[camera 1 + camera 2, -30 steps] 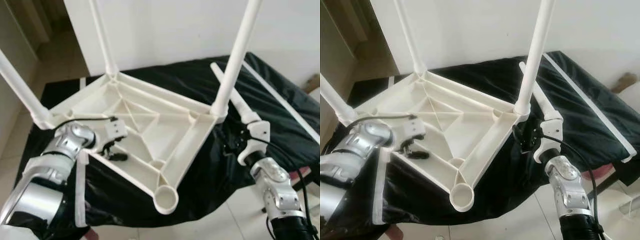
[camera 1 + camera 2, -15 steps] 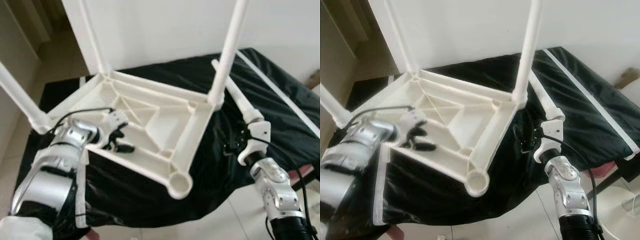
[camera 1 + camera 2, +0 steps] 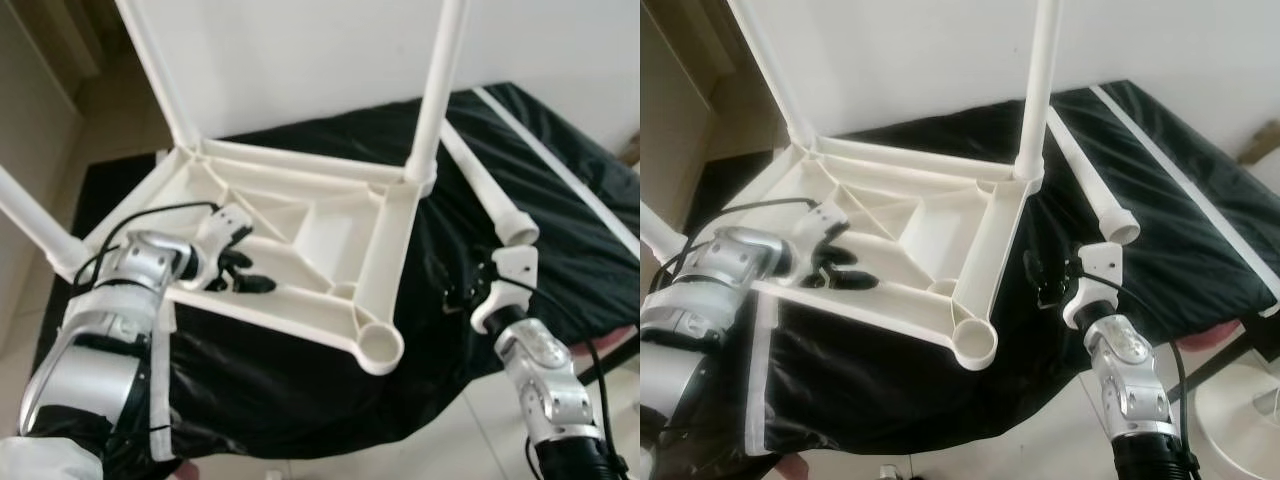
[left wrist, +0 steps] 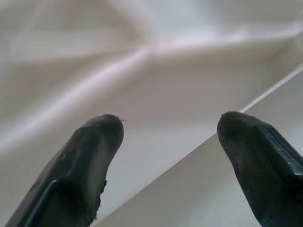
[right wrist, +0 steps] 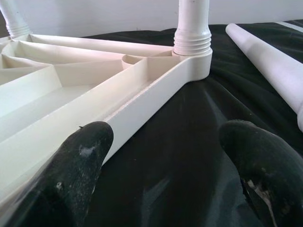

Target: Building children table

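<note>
The white plastic table top point(image 3: 330, 225) lies upside down on a black cover, with three white legs standing up from its corners. The near corner socket point(image 3: 381, 346) is empty. A loose white leg point(image 3: 478, 175) lies on the cover to the right of the table top. My left gripper point(image 3: 245, 275) is at the table top's near rim, open, with its fingertips either side of a thin white rib point(image 4: 199, 142). My right gripper point(image 3: 458, 292) is open over the cover, just right of the table top's right rim point(image 5: 142, 101), with nothing in it.
The black cover point(image 3: 560, 230) has white strips along its right edge point(image 3: 545, 150) and its left front point(image 3: 758, 380). A white wall stands close behind. Tiled floor point(image 3: 20, 330) shows to the left, and a white round object point(image 3: 1240, 400) sits low on the right.
The table top has turned on the cover: its empty socket corner swung right and farther from me. My left gripper went along at the rim. The right gripper stayed put.
</note>
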Robot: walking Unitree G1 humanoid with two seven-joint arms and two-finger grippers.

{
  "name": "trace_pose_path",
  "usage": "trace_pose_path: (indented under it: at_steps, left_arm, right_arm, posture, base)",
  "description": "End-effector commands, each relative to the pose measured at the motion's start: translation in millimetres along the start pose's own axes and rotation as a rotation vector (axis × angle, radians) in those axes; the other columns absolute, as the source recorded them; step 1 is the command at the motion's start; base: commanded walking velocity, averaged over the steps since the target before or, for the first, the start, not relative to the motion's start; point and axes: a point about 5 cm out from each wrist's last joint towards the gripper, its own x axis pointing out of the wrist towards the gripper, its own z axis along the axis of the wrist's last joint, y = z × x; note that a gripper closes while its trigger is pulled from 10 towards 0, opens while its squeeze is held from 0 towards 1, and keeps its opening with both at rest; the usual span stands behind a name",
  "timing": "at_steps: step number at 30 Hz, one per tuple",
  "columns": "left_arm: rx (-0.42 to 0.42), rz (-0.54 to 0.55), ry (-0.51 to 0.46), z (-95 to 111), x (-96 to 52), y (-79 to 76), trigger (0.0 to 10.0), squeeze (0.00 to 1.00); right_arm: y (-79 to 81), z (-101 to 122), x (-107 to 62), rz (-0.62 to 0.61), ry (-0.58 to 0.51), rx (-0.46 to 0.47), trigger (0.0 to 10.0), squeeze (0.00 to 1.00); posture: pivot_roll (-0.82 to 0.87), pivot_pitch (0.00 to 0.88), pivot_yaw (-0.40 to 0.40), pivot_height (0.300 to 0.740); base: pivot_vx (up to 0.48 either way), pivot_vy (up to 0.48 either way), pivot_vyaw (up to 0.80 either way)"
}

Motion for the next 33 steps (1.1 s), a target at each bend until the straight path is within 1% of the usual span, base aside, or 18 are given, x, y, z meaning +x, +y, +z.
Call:
trace_pose_path:
  at_steps: [1, 3, 5, 6, 7, 8, 12, 14, 16, 17, 20, 21, 23, 25, 28, 30, 31, 33]
  left_arm:
    - [0.057, -0.144, -0.054, 7.2, -3.4, -8.6, 10.0, 0.0]
    - [0.076, -0.166, -0.176, 15.0, -8.3, -13.5, 10.0, 0.0]
    - [0.061, -0.147, -0.266, 20.1, -12.8, -15.4, 10.0, 0.0]
    - [0.061, -0.147, -0.266, 20.1, -12.8, -15.4, 10.0, 0.0]
    - [0.075, -0.152, -0.294, 19.8, -16.2, -20.1, 10.0, 0.0]
    - [0.107, -0.176, -0.329, 13.5, -24.2, -32.8, 10.0, 0.0]
    - [0.108, -0.174, -0.344, 8.8, -27.6, -38.5, 10.0, 0.0]
    - [0.096, -0.146, -0.357, 5.7, -29.1, -41.9, 10.0, 0.0]
    - [0.091, -0.144, -0.347, -2.1, -31.1, -50.2, 10.0, 0.0]
    - [0.091, -0.144, -0.347, -2.1, -31.1, -50.2, 10.0, 0.0]
    - [0.102, -0.137, -0.287, -15.4, -30.8, -61.0, 10.0, 0.0]
    - [0.119, -0.118, -0.249, -20.8, -28.1, -61.4, 10.0, 0.0]
    - [0.119, -0.118, -0.249, -20.8, -28.1, -61.4, 10.0, 0.0]
    - [0.137, -0.094, -0.201, -26.0, -24.8, -61.5, 10.0, 0.0]
    - [0.136, -0.09, -0.18, -27.9, -23.4, -61.9, 10.0, 0.0]
    - [0.157, -0.074, -0.116, -34.3, -19.7, -62.0, 10.0, 0.0]
    - [0.157, -0.074, -0.116, -34.3, -19.7, -62.0, 10.0, 0.0]
    - [0.184, 0.002, -0.05, -39.7, -10.1, -54.4, 10.0, 0.0]
  right_arm:
    - [3.3, -0.7, 0.6, 0.008, 0.002, 0.0, 10.0, 0.0]
    - [2.5, -0.1, 0.3, 0.0, -0.003, -0.001, 10.0, 0.0]
    - [2.4, 0.3, -1.0, -0.012, -0.012, 0.004, 10.0, 0.0]
    - [2.4, 0.3, -1.0, -0.012, -0.012, 0.004, 10.0, 0.0]
    - [3.5, 0.1, -1.6, -0.015, -0.015, 0.007, 10.0, 0.0]
    - [7.1, -1.3, -2.6, -0.02, -0.015, 0.018, 10.0, 0.0]
    - [8.4, -2.2, -3.5, -0.02, -0.012, 0.022, 10.0, 0.0]
    - [8.2, -2.8, -4.3, -0.02, -0.008, 0.025, 10.0, 0.0]
    - [7.4, -2.6, -3.3, -0.018, -0.004, 0.027, 10.0, 0.0]
    - [7.4, -2.6, -3.3, -0.018, -0.004, 0.027, 10.0, 0.0]
    - [5.8, -1.1, 0.2, -0.008, -0.002, 0.021, 10.0, 0.0]
    - [5.4, -0.7, 2.0, -0.004, -0.002, 0.019, 10.0, 0.0]
    - [5.4, -0.7, 2.0, -0.004, -0.002, 0.019, 10.0, 0.0]
    - [5.4, -0.2, 4.0, 0.0, -0.002, 0.017, 10.0, 0.0]
    - [5.8, -0.1, 4.6, 0.0, -0.003, 0.017, 10.0, 0.0]
    - [7.1, 0.3, 5.3, 0.001, -0.006, 0.018, 10.0, 0.0]
    - [7.1, 0.3, 5.3, 0.001, -0.006, 0.018, 10.0, 0.0]
    - [9.0, 0.1, 5.6, -0.002, -0.009, 0.026, 10.0, 0.0]
  posture:
    - [-0.07, 0.037, 0.116, 0.74]
    - [-0.08, 0.036, 0.114, 0.74]
    - [-0.08, 0.035, 0.105, 0.74]
    - [-0.08, 0.035, 0.105, 0.74]
    - [-0.07, 0.034, 0.095, 0.74]
    - [-0.07, 0.035, 0.082, 0.74]
    - [-0.06, 0.034, 0.066, 0.74]
    - [-0.06, 0.034, 0.063, 0.74]
    - [-0.06, 0.034, 0.053, 0.74]
    - [-0.06, 0.034, 0.053, 0.74]
    - [-0.04, 0.034, 0.037, 0.74]
    - [-0.04, 0.033, 0.034, 0.74]
    - [-0.04, 0.033, 0.034, 0.74]
    - [-0.04, 0.031, 0.034, 0.74]
    - [-0.04, 0.029, 0.034, 0.74]
    - [-0.04, 0.023, 0.034, 0.74]
    - [-0.04, 0.023, 0.034, 0.74]
    - [-0.04, 0.021, 0.034, 0.74]
  base:
    - [0.0, 0.0, 0.0]
    - [0.0, 0.0, 0.0]
    - [0.0, 0.0, 0.0]
    - [0.0, 0.0, 0.0]
    - [0.0, 0.0, 0.0]
    - [0.0, 0.0, 0.0]
    - [0.0, 0.0, 0.0]
    - [0.0, 0.0, 0.0]
    - [0.0, 0.0, 0.0]
    - [0.0, 0.0, 0.0]
    - [0.0, 0.0, 0.0]
    - [0.0, 0.0, 0.0]
    - [0.0, 0.0, 0.0]
    - [0.0, 0.0, 0.0]
    - [0.0, 0.0, 0.0]
    - [0.0, 0.0, 0.0]
    - [0.0, 0.0, 0.0]
    - [0.0, 0.0, 0.0]
